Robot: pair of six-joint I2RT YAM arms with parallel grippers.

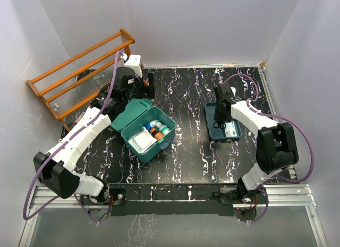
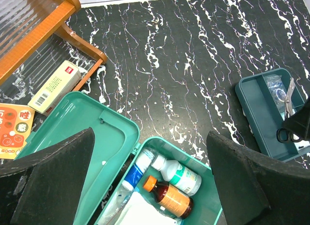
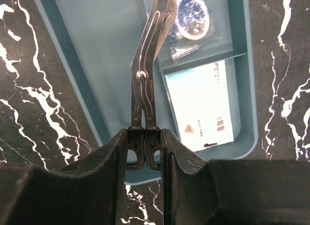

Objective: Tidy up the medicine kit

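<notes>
Our right end effector (image 3: 145, 147) is pinching scissors (image 3: 145, 75) by the handles over the tray (image 3: 77, 65) near the right edge of the bench (image 1: 186, 98). Our left end effector (image 2: 150, 138) is hovering spread above the open medicine kit (image 1: 130, 115), left of centre. We are judging it best to lift clear, then lower the blades beside the bottles (image 2: 177, 174).

wide bare strip of table (image 1: 186, 98) down mid-frame, open medicine kit (image 1: 151, 153) hogging centre-left, orange rack (image 1: 79, 57) blocking upper left, teal tray (image 1: 212, 131) parked centre-right

Orange packet (image 2: 14, 130), far-left corner: large Chinese characters, cut off. Cream box (image 2: 54, 85) beside it: print illegible. White sachet (image 3: 203, 106), right side: barcode and small print. Scissors (image 3: 144, 82): engraving unreadable.
</notes>
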